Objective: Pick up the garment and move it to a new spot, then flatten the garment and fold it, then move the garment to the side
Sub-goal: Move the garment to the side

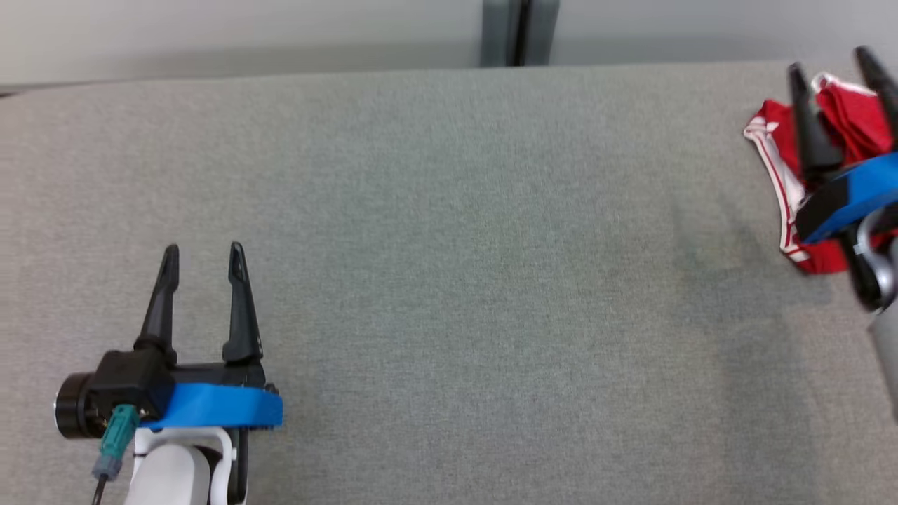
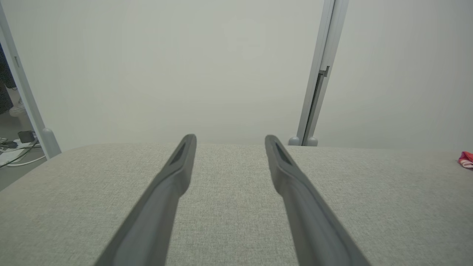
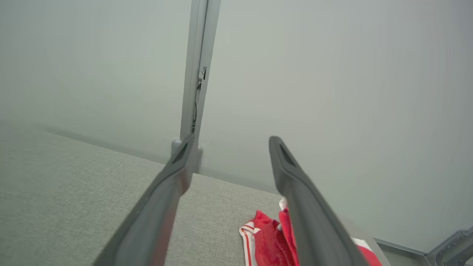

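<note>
A crumpled red garment with white trim lies at the grey desk's far right corner. The right gripper hangs over it, jaws wide apart and empty. The left gripper, near the near left corner, is likewise wide and empty.

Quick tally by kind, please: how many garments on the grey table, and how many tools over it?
red garment, white trim, crumpled: 1
Tools, both open: 2 (left tool, right tool)
Total: 3
</note>
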